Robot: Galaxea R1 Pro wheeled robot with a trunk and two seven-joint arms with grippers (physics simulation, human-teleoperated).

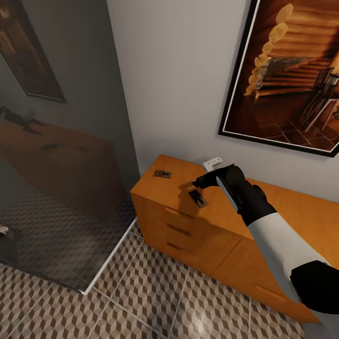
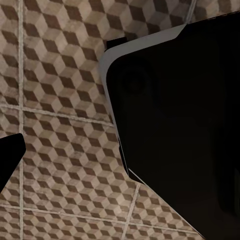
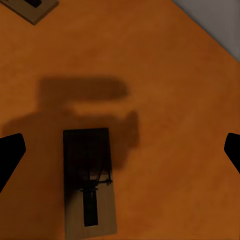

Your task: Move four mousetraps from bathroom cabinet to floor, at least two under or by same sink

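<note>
at the left of my head view the dark glass shower panel point(image 1: 56, 188) stands over the bathroom floor point(image 1: 155, 301); my left wrist view looks down on those cube tiles, and i cannot tell how my left fingers stand. next comes the cabinet point(image 1: 188, 235), its top the surface i'm working over. one mousetrap point(image 1: 162, 174) lies near the left back corner, a second mousetrap point(image 1: 198, 198) nearer the front edge, in my arm's shadow. my right gripper point(image 1: 200, 181) hovers above that second one, fingers spread wide and holding nothing; in the wrist view the trap point(image 3: 90, 180) sits off toward one fingertip point(image 3: 11, 155), not centred. to do this well i judge i should shift until the slab lies midway, come straight down, and close across its narrow width, low enough to catch so thin a piece.
</note>
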